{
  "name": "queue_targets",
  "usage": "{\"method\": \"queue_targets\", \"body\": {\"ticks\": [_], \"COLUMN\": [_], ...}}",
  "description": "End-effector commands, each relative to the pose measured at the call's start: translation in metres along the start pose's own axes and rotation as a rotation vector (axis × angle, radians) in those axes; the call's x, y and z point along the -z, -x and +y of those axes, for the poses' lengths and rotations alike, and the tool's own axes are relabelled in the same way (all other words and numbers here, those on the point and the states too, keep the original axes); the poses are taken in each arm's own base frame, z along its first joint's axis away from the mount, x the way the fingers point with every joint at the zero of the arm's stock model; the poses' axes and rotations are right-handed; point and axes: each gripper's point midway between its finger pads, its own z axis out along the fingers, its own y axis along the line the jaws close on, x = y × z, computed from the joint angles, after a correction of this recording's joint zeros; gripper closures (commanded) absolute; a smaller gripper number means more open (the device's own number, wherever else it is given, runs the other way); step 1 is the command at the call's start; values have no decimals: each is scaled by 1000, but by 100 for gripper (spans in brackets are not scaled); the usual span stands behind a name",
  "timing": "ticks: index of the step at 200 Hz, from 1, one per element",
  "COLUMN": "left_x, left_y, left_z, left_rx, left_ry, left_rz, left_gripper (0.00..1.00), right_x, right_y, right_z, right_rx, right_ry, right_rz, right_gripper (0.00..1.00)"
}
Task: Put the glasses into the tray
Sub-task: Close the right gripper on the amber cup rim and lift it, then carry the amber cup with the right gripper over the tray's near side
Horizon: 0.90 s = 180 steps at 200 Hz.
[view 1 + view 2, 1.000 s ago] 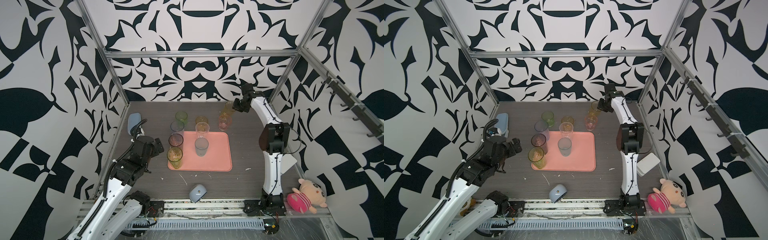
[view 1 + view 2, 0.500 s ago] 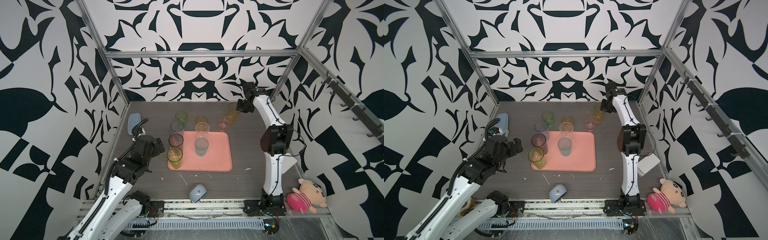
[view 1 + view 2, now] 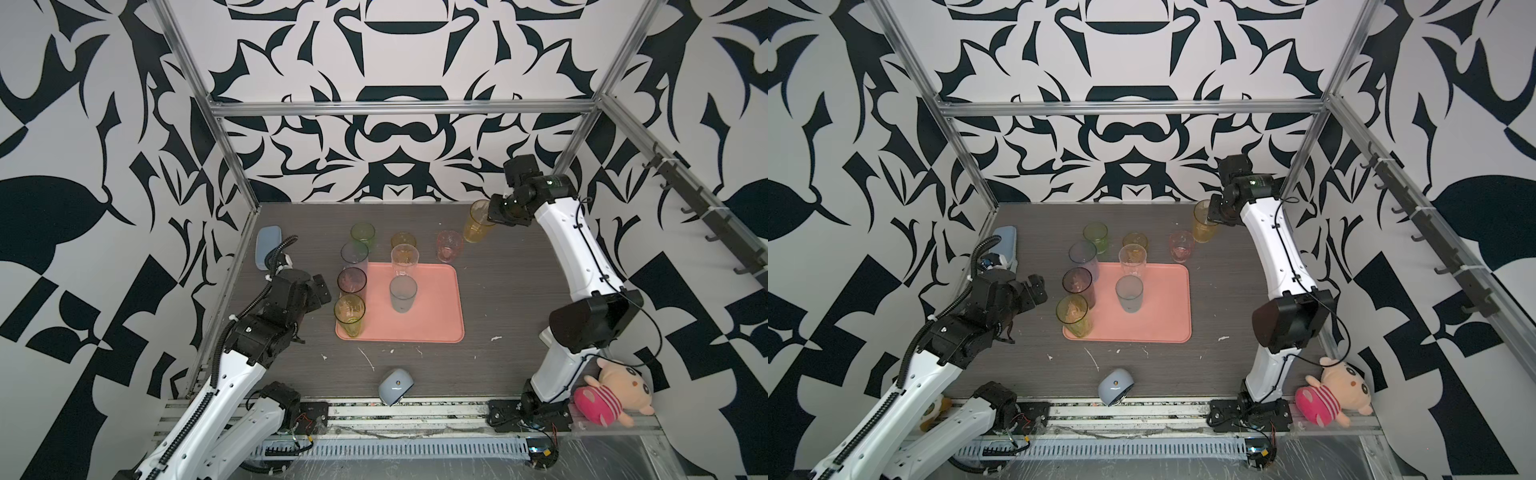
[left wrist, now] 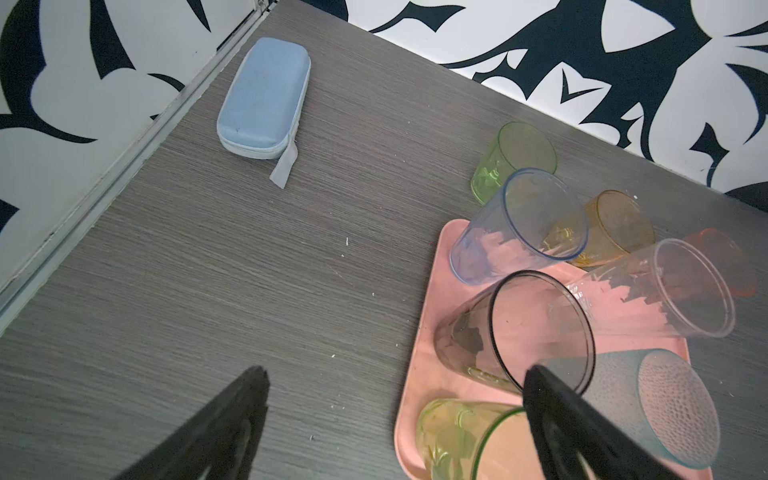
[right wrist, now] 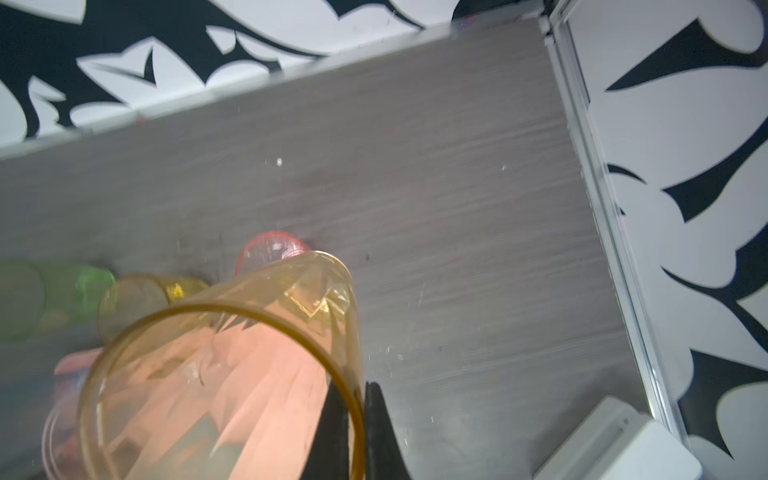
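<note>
The salmon-pink tray [image 3: 436, 307] lies mid-table. On it stand several glasses: yellow-green [image 3: 350, 313], dark grey [image 3: 351, 282], bluish [image 3: 354, 255] at its far left corner, clear [image 3: 404, 259] and teal [image 3: 402, 293]. Behind it on the table are a green glass [image 3: 363, 235], a short amber one [image 3: 403, 240] and a pink one [image 3: 449, 245]. My right gripper [image 3: 492, 212] is shut on the rim of a tall amber glass [image 5: 232, 365], held tilted at the far right. My left gripper [image 4: 395, 370] is open and empty beside the tray's left edge.
A pale-blue case [image 3: 266, 247] lies by the left wall. A pale-blue mouse-like object [image 3: 395, 385] sits near the front edge. A white box [image 5: 615, 444] stands by the right wall, and a plush toy [image 3: 606, 392] lies at the front right.
The right gripper has carried the tall amber glass to the right, away from the pink glass. The left arm has hardly moved.
</note>
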Motion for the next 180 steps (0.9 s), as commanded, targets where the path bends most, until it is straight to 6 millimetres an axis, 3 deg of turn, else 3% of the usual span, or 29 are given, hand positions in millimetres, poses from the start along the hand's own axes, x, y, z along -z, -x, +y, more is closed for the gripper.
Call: {"method": "queue_targets", "body": {"ticks": [1, 68, 180], "left_x": [1, 0, -3], "left_y": [5, 3, 4], "left_z": [-5, -6, -11], "left_rx": [22, 29, 38], "left_ry": [-21, -28, -41], "left_rz": [-12, -7, 3], "left_gripper": [0, 1, 1], "right_x": [20, 49, 47], "right_y": [-14, -65, -150], "right_z": [2, 21, 47], "right_rx": [23, 91, 227], "right_ry": [2, 40, 38], "right_rz": [-22, -14, 60], "right_gripper": [100, 100, 100]}}
